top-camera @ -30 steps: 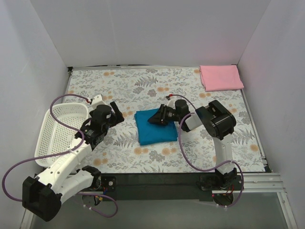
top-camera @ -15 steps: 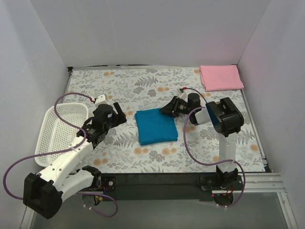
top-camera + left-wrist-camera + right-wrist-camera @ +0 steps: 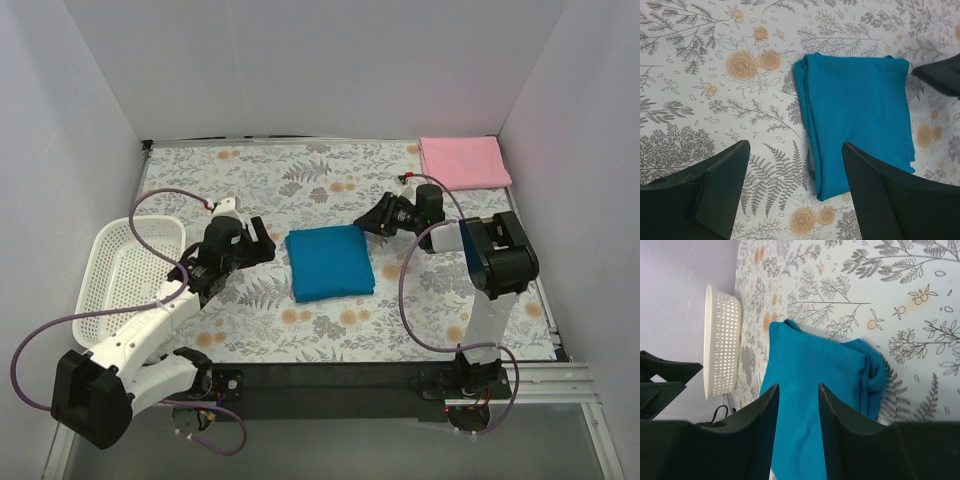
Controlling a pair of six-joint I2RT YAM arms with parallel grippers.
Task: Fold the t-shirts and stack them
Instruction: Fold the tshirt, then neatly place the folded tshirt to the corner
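**Folded teal-blue cloth t-shirt [image 3: 330,263] lies at centre frame**

It rests flat on the floral-print table [image 3: 300,180]. The left claw [image 3: 265,240] hovers just left of it, jaws wide apart and empty. The right claw [image 3: 362,224] is at its upper right corner, jaws partly apart, gripping nothing. A folded light pink cloth t-shirt [image 3: 463,161] lies upper right, and a white plastic lattice basket [image 3: 125,275] stands far left.

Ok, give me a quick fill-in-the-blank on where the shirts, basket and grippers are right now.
1. The folded t-shirt between the left gripper and the right gripper is ___ in colour.
2. The pink t-shirt lies folded at the table's far ___ corner.
3. The white lattice basket sits on the ___ arm's side.
4. Both grippers are open and hold ___.

Missing words: teal; right; left; nothing.
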